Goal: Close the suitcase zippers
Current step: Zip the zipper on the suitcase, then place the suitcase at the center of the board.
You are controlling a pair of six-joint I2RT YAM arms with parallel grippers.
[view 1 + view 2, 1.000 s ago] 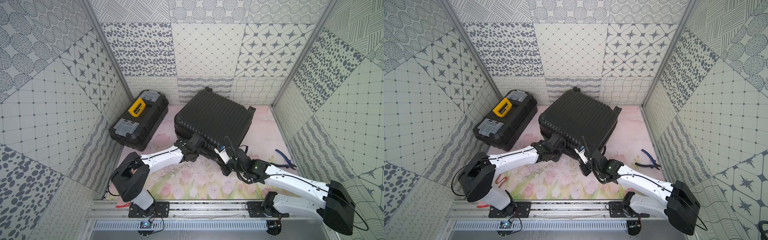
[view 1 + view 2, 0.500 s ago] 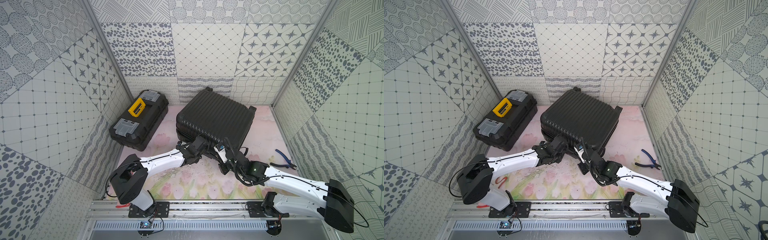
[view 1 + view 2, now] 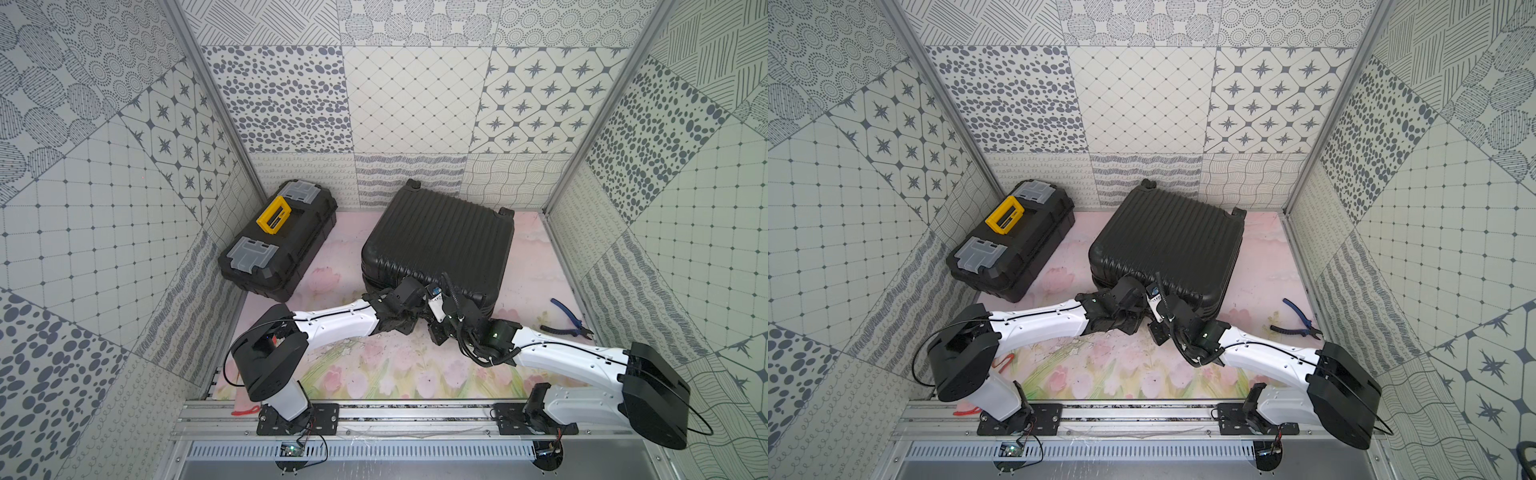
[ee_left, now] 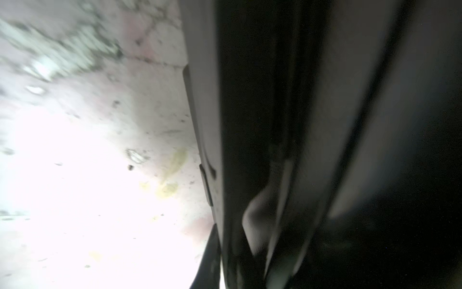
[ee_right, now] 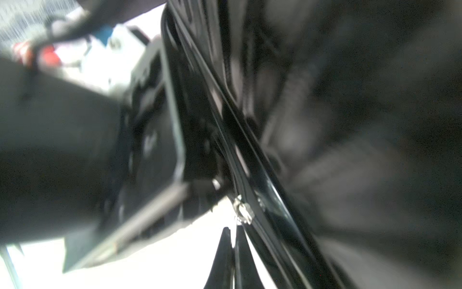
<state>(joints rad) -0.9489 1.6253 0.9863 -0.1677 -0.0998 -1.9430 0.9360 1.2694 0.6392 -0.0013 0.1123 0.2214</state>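
The black ribbed suitcase [image 3: 440, 241] lies flat and closed on the floral mat in both top views [image 3: 1167, 241]. Both grippers meet at its near side wall, where the zipper track [image 5: 252, 175] runs. My left gripper [image 3: 409, 297] presses against that wall; in the left wrist view only one dark finger [image 4: 211, 260] shows beside the shell [image 4: 250, 100], and its jaws are closed on something thin. My right gripper [image 5: 232, 235] has its fingertips together on a thin pull tab, and the silver zipper slider [image 5: 243, 212] sits just past them. The left arm's gripper body [image 5: 150, 162] is close beside it.
A black toolbox [image 3: 278, 241] with a yellow handle stands at the back left, beside the suitcase. Blue-handled pliers [image 3: 567, 322] lie on the mat by the right wall. A red item [image 3: 245, 411] lies near the left arm's base. Patterned walls enclose three sides.
My left gripper slid rightward along the suitcase's near wall and my right gripper slid leftward, so the two now nearly touch. The suitcase shifted slightly.
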